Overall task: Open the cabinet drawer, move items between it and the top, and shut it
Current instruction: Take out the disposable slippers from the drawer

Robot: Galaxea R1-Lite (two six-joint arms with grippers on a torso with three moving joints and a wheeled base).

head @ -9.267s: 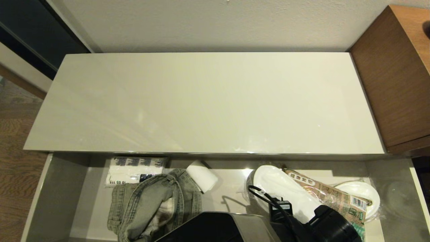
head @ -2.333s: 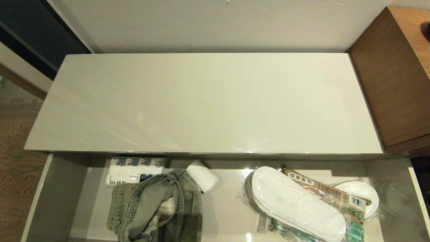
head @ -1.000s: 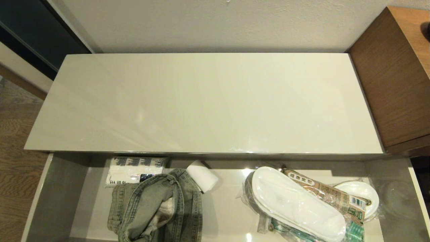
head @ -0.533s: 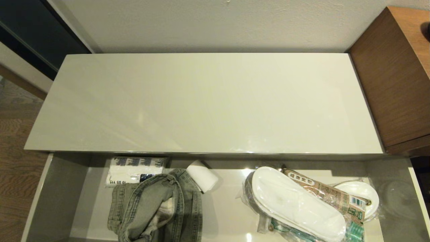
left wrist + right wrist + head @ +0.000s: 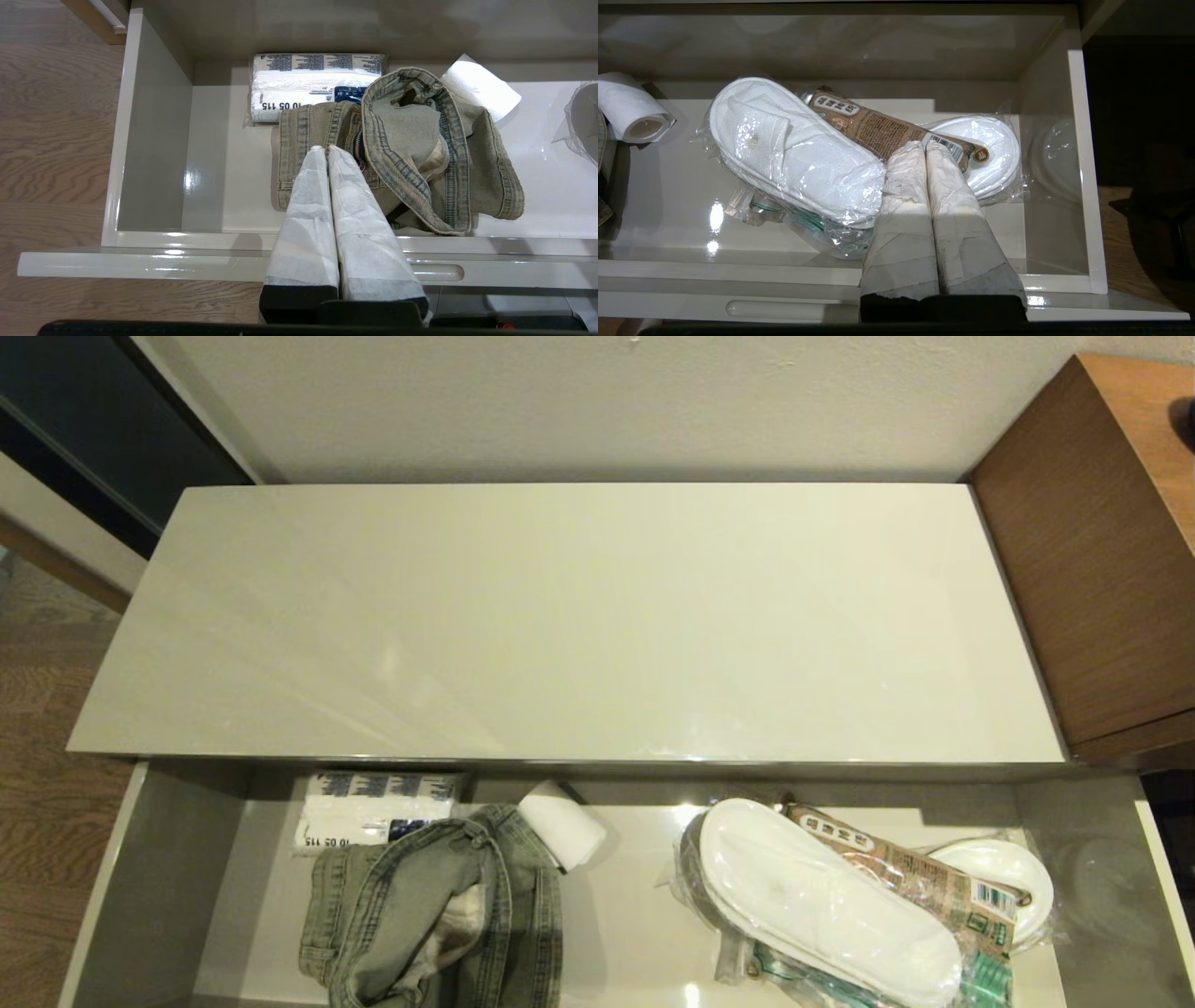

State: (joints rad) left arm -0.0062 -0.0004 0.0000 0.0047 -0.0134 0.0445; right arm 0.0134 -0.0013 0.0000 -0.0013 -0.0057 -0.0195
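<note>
Since the earliest frame the black arm and its cable that hung over the slippers at the bottom of the head view have gone; nothing else has shifted.

From the head view, the top [image 5: 569,616] fills the middle of the frame, bare and glossy, with a brown desk [image 5: 1102,541] at the upper right. Below it the drawer [image 5: 159,887] stands pulled out along the bottom edge. At lower left of it the denim [image 5: 434,915] lies crumpled, half covering a white packet [image 5: 373,807] behind it, with a paper roll [image 5: 563,824] touching its upper right corner. At lower right the slippers [image 5: 822,896] lie in clear wrap, one long one across, the other [image 5: 1004,873] peeking out at the right, and a brown packet [image 5: 920,877] rests slantwise between them. Neither gripper shows here.

In the left wrist view, the left gripper [image 5: 328,149] hangs above the denim [image 5: 420,154] at mid frame, its taped fingers [image 5: 306,205] pressed together on nothing. The white packet [image 5: 313,84] sits at upper centre, the roll [image 5: 481,88] at upper right.

In the right wrist view, the right gripper [image 5: 924,145] hangs over the brown packet [image 5: 878,126] at centre, fingers [image 5: 952,210] pressed together and empty. The long slipper lies left of it, the other peeks out to its right, the roll [image 5: 630,112] at far left.
</note>
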